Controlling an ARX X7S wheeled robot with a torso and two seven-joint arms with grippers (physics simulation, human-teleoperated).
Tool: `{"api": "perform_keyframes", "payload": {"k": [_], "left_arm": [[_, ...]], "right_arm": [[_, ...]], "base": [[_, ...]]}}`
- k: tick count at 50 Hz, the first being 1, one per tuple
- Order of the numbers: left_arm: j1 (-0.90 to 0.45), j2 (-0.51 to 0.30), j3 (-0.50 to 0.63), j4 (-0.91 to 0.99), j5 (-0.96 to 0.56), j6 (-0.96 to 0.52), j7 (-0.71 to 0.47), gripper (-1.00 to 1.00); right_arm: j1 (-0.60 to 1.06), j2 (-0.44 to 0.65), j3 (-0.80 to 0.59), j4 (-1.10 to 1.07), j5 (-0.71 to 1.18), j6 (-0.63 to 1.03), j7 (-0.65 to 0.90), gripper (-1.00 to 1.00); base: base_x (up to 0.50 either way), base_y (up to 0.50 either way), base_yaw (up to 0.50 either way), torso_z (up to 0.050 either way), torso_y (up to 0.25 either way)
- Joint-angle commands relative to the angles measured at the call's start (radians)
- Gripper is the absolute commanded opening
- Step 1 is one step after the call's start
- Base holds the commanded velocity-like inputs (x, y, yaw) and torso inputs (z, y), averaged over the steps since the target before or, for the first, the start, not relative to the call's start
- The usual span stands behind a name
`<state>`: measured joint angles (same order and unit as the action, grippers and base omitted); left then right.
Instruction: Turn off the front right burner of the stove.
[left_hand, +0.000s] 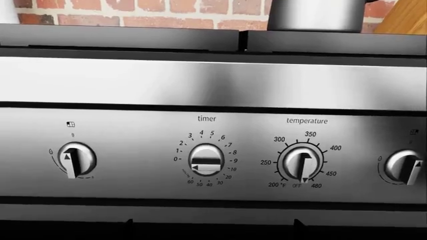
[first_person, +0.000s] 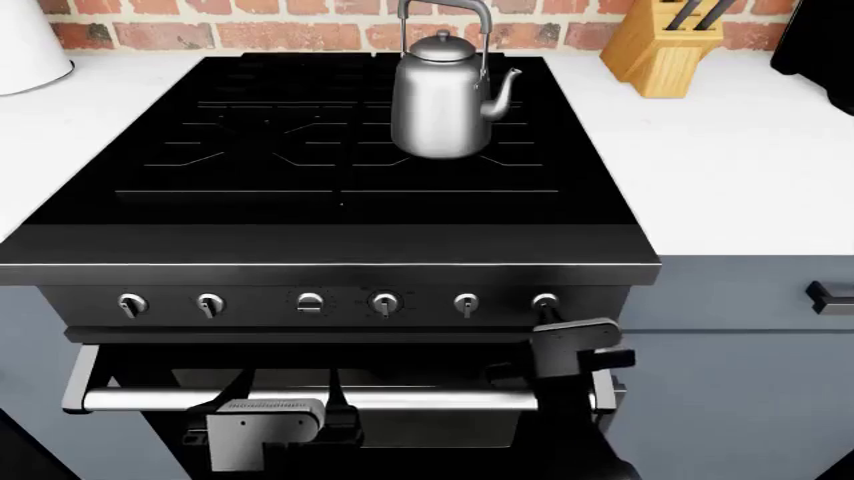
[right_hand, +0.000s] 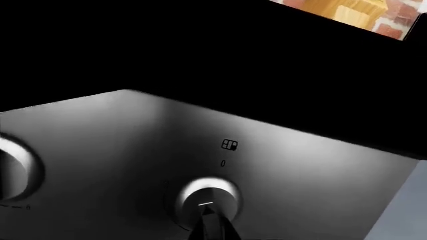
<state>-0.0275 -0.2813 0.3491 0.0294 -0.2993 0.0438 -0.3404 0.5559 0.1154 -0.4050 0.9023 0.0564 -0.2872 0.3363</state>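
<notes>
The stove (first_person: 334, 250) is a black range with a grated cooktop and a row of six silver knobs on its steel front panel. The rightmost knob (first_person: 545, 300) also shows at the bottom middle of the right wrist view (right_hand: 208, 199), very close, under a burner symbol. My right gripper (first_person: 563, 338) sits just below and against that knob; its jaws are lost in shadow. My left gripper (first_person: 267, 420) hangs low before the oven handle (first_person: 400, 400), open and empty. Its two tips (left_hand: 130, 221) barely show, wide apart. The left wrist view faces the timer knob (left_hand: 207, 160) and the temperature knob (left_hand: 303, 164).
A steel kettle (first_person: 441, 100) stands on the cooktop's back right. A wooden knife block (first_person: 661, 45) is on the white counter to the right, and a white object (first_person: 27, 40) is at the far left. Grey-blue cabinets with a dark drawer handle (first_person: 830, 297) flank the stove.
</notes>
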Motion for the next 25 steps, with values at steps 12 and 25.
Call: {"api": "perform_keyframes", "payload": {"k": [12, 25], "left_arm": [[0.000, -0.006, 0.007, 0.000, -0.004, 0.003, -0.004, 1.00], [-0.007, -0.005, 0.012, -0.005, -0.006, 0.003, -0.006, 1.00]], "right_arm": [[0.127, -0.011, 0.029, 0.078, 0.180, -0.020, -0.136, -1.00], [0.124, -0.021, 0.060, 0.085, 0.244, -0.042, -0.178, -1.00]], "base": [[0.02, 0.00, 0.01, -0.001, 0.000], [0.02, 0.00, 0.01, -0.001, 0.000]]}}
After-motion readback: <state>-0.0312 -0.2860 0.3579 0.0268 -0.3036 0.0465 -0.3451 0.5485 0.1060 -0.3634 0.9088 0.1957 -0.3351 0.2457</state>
